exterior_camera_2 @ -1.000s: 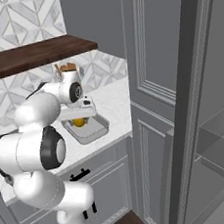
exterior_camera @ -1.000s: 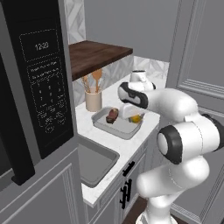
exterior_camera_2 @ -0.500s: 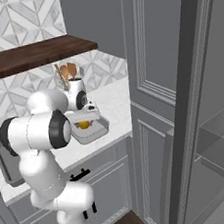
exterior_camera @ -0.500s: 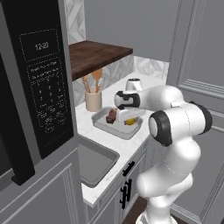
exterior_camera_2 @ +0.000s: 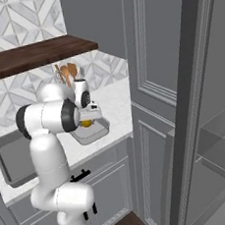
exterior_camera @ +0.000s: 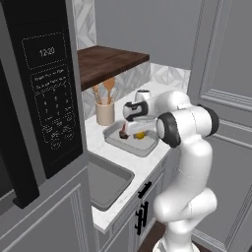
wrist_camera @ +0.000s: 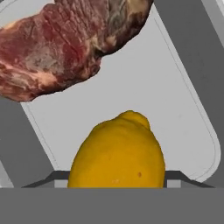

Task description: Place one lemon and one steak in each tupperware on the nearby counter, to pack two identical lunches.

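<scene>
**Gripper low over the tray, lemon at its tips**

The arm reaches across the counter (exterior_camera: 147, 170) and bends down over a grey tray (exterior_camera: 142, 146) that sits on the white top just beside the sink (exterior_camera: 106, 179). The gripper (exterior_camera: 129, 129) hangs over the tray's inside, close to its floor.

In the hand view a lemon (wrist_camera: 118, 155) lies at the bottom, right at the gripper's end, with its pointed tip toward the middle of the tray (wrist_camera: 144, 96). The finger tips are hidden behind the fruit and the lower band, so I cannot tell whether the jaws stand open or press on the lemon. A steak (wrist_camera: 65, 48), red with pale fat along its edges, lies on the tray floor beyond the lemon, apart from it with bare grey between them.

From the left base view the steak (exterior_camera: 123, 134) shows as a dark reddish lump under the gripper, and the lemon (exterior_camera: 140, 135) as a yellow spot just beside it, both inside the tray. From the right base view the lemon (exterior_camera_2: 86, 123) peeks out yellow below the hand, in the tray (exterior_camera_2: 94, 134) near the counter (exterior_camera_2: 114, 102) edge.

A beige pot of wooden utensils (exterior_camera: 105, 110) stands against the tiled wall behind the tray. A dark wooden shelf (exterior_camera: 106, 61) runs above it, and a black microwave (exterior_camera: 47, 93) is at the left.
</scene>
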Motion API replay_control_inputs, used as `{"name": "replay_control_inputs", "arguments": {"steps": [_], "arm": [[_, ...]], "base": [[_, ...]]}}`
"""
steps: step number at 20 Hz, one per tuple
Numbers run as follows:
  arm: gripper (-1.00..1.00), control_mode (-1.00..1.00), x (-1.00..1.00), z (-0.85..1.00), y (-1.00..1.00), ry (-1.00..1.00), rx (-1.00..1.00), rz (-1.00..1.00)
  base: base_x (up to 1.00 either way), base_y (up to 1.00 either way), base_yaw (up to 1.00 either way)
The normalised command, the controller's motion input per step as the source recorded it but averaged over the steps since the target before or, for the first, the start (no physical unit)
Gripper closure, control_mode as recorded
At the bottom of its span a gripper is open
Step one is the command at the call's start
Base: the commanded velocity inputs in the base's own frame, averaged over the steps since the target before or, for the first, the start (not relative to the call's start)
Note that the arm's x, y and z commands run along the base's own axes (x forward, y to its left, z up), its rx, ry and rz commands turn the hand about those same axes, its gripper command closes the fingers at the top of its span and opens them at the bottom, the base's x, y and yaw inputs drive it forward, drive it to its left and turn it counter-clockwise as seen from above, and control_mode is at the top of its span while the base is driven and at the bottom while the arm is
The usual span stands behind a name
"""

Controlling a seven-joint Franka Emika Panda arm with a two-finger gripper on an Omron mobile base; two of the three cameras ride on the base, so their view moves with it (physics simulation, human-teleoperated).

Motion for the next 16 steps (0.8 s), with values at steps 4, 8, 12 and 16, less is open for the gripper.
{"name": "replay_control_inputs", "arguments": {"steps": [4,8,12,16], "arm": [[1.00,-1.00,0.00,-0.35,0.00,0.00,0.00,0.00],[1.00,-1.00,0.01,-0.01,0.00,0.00,0.00,0.00],[-1.00,-1.00,0.16,0.00,0.05,0.00,0.00,0.00],[-1.00,-1.00,0.04,0.01,0.01,0.00,0.00,0.00]], "base": [[0.00,0.00,0.00],[0.00,0.00,0.00],[0.00,0.00,0.00],[0.00,0.00,0.00]]}}
